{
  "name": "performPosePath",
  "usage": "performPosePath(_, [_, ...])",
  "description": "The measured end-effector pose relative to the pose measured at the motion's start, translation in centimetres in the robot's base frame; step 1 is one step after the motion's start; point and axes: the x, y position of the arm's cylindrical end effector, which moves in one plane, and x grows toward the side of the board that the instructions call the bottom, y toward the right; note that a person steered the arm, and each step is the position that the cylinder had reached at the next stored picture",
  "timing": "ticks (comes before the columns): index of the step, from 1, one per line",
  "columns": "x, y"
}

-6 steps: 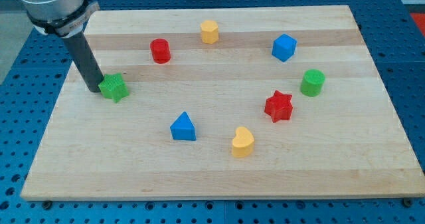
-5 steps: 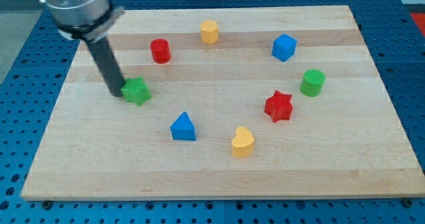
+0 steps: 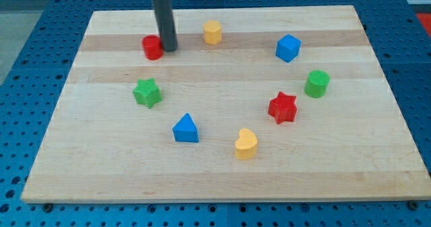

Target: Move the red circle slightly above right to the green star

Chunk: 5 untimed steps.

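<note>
The red circle stands near the board's top left. My tip is right against its right side, the dark rod rising to the view's top. The green star lies below the red circle, a little to the left of it and apart from it.
A yellow block stands right of my tip at the top. A blue cube, a green cylinder and a red star are on the right. A blue triangle and a yellow heart lie lower middle.
The rod left the green star's left side and went up and right to the red circle's right side. The star slid right. The red circle shifted slightly left.
</note>
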Motion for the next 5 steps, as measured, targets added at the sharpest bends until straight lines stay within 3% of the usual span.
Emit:
performPosePath(1, [-0.5,-1.5])
performPosePath(2, [-3.9,-3.9])
performPosePath(3, [0.2,-4.6])
performPosePath(4, [-0.1,-3.8])
performPosePath(5, [-1.1,6.8])
